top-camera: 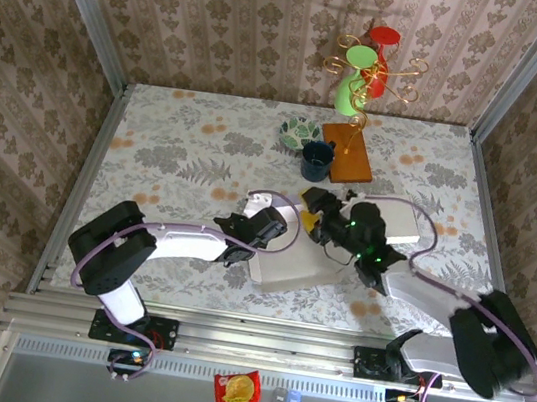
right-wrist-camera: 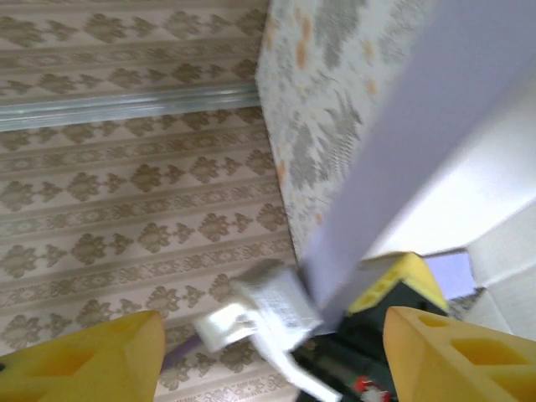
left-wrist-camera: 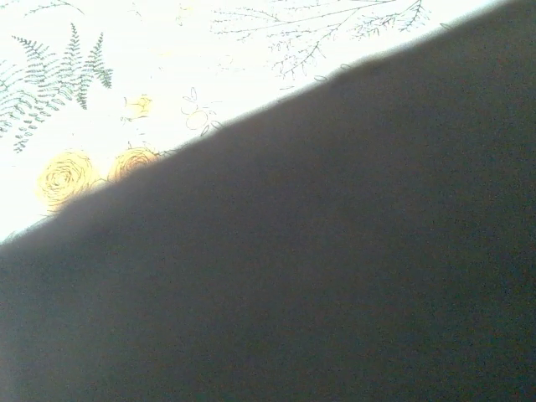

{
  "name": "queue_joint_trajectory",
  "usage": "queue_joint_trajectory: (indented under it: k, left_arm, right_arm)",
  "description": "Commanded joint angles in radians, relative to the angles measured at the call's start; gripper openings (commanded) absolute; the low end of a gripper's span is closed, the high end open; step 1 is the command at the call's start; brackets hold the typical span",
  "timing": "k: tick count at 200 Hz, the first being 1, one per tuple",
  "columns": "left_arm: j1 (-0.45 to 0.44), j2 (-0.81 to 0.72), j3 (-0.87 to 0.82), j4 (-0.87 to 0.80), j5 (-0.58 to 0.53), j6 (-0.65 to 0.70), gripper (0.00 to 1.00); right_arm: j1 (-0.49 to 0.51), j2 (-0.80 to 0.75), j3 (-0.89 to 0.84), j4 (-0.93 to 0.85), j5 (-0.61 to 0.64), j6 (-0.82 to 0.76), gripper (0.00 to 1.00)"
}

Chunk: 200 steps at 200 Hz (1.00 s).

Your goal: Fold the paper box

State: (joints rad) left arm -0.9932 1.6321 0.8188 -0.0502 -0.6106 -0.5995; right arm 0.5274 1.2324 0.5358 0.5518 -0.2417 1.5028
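Observation:
The white paper box (top-camera: 300, 262) lies partly flat mid-table, between the two arms. My left gripper (top-camera: 275, 224) sits at its left edge with a raised flap at its jaws, shut on it. In the left wrist view a dark, shadowed surface (left-wrist-camera: 335, 251) lies right against the lens and hides the jaws. My right gripper (top-camera: 319, 216) hovers just right of the left one. In the right wrist view its yellow fingers (right-wrist-camera: 452, 352) stand wide apart, open and holding nothing. Beyond them the upright box flap (right-wrist-camera: 435, 109) runs down to the left gripper's yellow fingertip (right-wrist-camera: 400, 278).
At the back of the floral tablecloth (top-camera: 175, 147) stand a blue mug (top-camera: 316, 160), a wooden board (top-camera: 348, 152), a patterned bowl (top-camera: 300, 131) and a gold wire stand with a green vase (top-camera: 358, 88). A snack packet (top-camera: 237, 392) lies below the front rail.

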Motion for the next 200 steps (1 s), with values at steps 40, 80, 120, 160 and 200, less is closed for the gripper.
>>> queue_joint_trajectory:
  k: [40, 80, 120, 160, 200]
  left_arm:
    - [0.104, -0.108, -0.033, 0.033, 0.133, 0.247, 0.0]
    - [0.234, -0.163, -0.056, 0.032, 0.368, 0.365, 0.0]
    - [0.424, -0.242, -0.073, 0.063, 0.686, 0.397, 0.0]
    - [0.58, -0.216, -0.005, 0.017, 1.039, 0.426, 0.0]
    - [0.617, -0.194, 0.035, -0.034, 1.186, 0.468, 0.0]
  right_arm:
    - [-0.254, -0.314, 0.116, -0.563, -0.166, -0.356, 0.76]
    - [-0.411, -0.313, 0.18, -0.789, -0.252, -0.661, 0.68]
    - [-0.43, -0.275, 0.208, -0.809, -0.278, -0.884, 0.52]
    - [-0.428, -0.274, 0.208, -0.782, -0.299, -1.107, 0.48]
    - [-0.423, -0.266, 0.166, -0.651, -0.351, -1.313, 0.45]
